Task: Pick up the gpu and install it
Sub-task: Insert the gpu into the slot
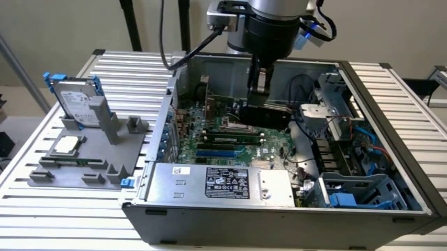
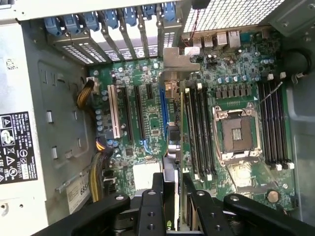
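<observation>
the gpu, a thin flat black expansion card (image 1: 269,116) with a silver-grey metal bracket (image 2: 178,56) at one end, is up in the air inside the open grey computer case (image 1: 279,225), hanging over the green motherboard (image 1: 231,149) rather than seated in anything. the black two-fingered tool (image 1: 258,102) has it pinched from above, jaws partly closed and clamped on the card's upper edge. in the wrist view you see the card edge-on (image 2: 173,142), running straight out from between the fingers (image 2: 157,199). the bit that matters: its long axis looks parallel to the long blue expansion slot (image 2: 163,110), and the card sits just beside that slot's line, on the side toward the black memory slots (image 2: 197,132) and the square cpu socket (image 2: 238,130). i can't tell whether that small sideways gap is real or just the card's height above the board. the bracket end points at the row of rear slot covers with blue clips (image 2: 123,19), so the orientation seems right to me. further out, the silver power supply box with a black label (image 1: 223,185) sits along the near wall of the case. on the exterior view's left, a silver-labelled hard drive with blue rails (image 1: 73,102) stands in a grey holder on the slatted metal bench (image 1: 28,209), well apart from the action.
</observation>
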`<state>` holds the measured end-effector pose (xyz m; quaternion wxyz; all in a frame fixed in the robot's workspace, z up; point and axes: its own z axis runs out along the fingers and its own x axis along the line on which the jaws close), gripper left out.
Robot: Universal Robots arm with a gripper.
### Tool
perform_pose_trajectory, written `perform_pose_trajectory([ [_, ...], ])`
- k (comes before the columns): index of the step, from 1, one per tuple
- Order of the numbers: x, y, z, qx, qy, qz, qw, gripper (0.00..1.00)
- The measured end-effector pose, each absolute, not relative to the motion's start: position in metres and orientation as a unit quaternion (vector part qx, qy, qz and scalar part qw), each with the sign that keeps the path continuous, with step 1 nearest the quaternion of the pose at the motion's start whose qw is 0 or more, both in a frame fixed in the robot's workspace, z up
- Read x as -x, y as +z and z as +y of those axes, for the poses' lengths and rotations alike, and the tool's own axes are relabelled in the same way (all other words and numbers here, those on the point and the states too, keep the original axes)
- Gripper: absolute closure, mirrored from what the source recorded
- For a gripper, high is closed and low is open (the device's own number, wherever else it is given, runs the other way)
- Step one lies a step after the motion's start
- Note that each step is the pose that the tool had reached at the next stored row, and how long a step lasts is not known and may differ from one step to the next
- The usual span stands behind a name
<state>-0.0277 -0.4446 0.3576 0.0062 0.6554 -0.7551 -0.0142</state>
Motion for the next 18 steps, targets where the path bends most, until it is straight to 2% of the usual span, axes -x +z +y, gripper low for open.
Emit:
perform_pose_trajectory([
  [18,0.06,0.326,-0.45,-0.675,-0.017,-0.738,0.004,0.74],
])
